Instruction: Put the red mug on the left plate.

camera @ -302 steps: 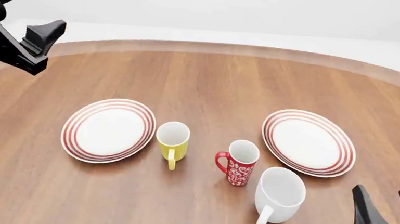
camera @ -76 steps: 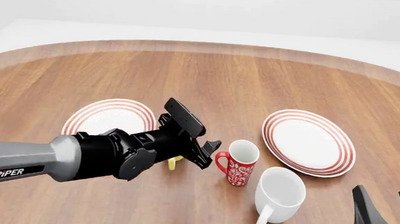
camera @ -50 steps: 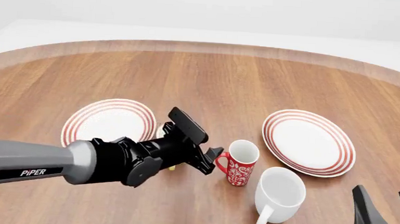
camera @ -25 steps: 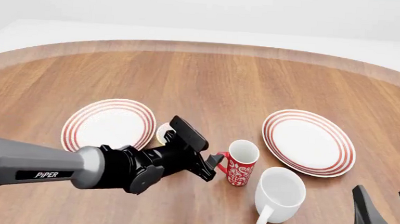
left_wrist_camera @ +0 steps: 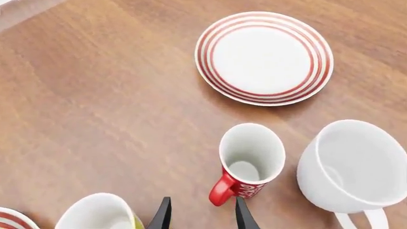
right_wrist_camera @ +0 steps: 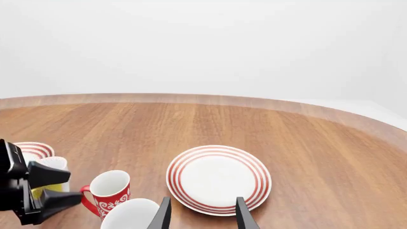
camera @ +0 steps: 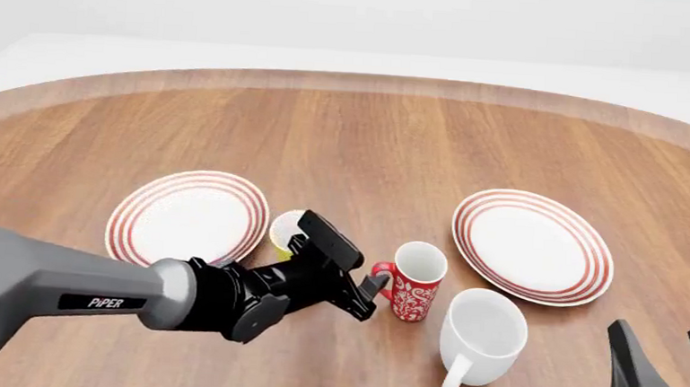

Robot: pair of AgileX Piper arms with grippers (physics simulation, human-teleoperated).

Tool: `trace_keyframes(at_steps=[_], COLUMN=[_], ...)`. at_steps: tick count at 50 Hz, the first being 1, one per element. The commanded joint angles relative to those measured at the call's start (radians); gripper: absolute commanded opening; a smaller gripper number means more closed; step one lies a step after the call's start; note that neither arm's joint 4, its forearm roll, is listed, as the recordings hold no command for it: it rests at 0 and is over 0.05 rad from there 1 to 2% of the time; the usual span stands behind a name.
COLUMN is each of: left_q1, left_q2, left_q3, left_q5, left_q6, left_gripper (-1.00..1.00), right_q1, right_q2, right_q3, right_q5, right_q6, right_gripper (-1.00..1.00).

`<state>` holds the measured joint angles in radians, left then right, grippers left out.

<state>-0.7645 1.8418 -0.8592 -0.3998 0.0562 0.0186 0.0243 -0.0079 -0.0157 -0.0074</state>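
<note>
near the middle of the wooden table, between the two ringed plates, stands the red mug: tall and slim, red with a white swirling floral pattern, white inside, upright, its red loop handle turned toward the left gripper. that gripper sits low at the handle, its two dark fingers spread apart with the handle just ahead of the gap; whether either finger touches the handle cannot be told. the left plate, white with thin red rings round its rim, lies well apart from the mug on the far side of the yellow mug, which the left arm largely hides in the front view. the white mug, larger and plain, stands just beside the red mug, and the right plate lies beyond it.

the left wrist view looks down into the red mug and shows its white bottom and the handle between the fingertips' line. the right wrist view shows the left gripper's open fingers side-on. the right gripper hangs at the table's near right edge, fingers parted, holding nothing.
</note>
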Motion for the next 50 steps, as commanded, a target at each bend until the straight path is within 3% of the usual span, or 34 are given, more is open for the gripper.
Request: trace_keyframes(at_steps=[1, 50], left_q1=[-0.011, -0.010], left_q2=[0.020, 0.084], left_q3=[0.004, -0.014], left_q5=[-0.023, -0.044], left_q6=[-0.013, -0.004], left_gripper=[1.00, 1.00], right_q1=[0.000, 0.000], right_q2=[0.000, 0.000], right_q3=[0.000, 0.000], right_q5=[0.000, 0.000], right_q6=[0.000, 0.000], right_gripper=[1.00, 1.00])
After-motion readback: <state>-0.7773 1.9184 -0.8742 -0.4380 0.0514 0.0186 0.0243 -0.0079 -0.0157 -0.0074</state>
